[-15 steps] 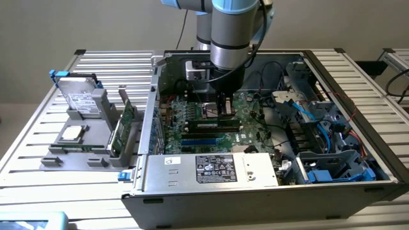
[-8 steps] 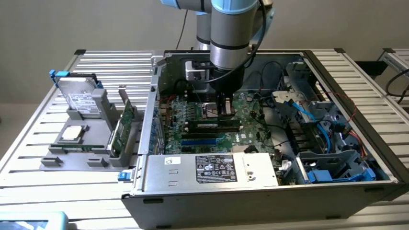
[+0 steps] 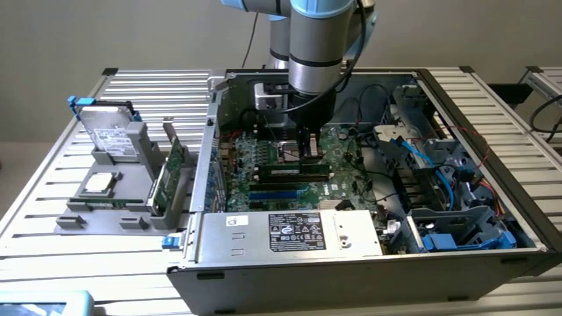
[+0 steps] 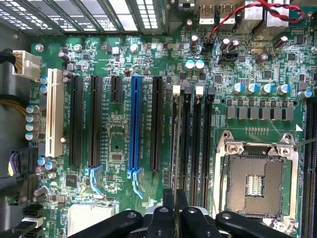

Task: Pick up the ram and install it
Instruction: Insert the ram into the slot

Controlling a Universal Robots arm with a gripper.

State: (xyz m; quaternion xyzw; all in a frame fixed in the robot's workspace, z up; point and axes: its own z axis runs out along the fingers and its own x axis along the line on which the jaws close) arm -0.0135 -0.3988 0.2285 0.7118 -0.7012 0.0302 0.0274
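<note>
Inside the open computer case [image 3: 439,263], the ram [image 3: 281,172] stands on edge along a memory slot of the green motherboard [image 3: 263,155], a long dark stick with a green edge. My gripper [image 3: 307,158] comes straight down onto its middle. In the wrist view the fingers [image 4: 167,210] sit close together, and the ram [image 4: 174,148] runs edge-on as a thin line from between them over the outermost black memory slot. My gripper [image 4: 175,204] looks shut on it. Whether the stick is fully seated I cannot tell.
A silver power supply [image 3: 299,230] fills the case's near side. Blue cables [image 3: 422,155] and a drive cage [image 3: 457,227] are on the exterior view's right. The open CPU socket [image 4: 255,173] lies beside the memory slots. Outside the case, a grey holder carries a green expansion card [image 3: 171,164] and a hard drive [image 3: 110,135].
</note>
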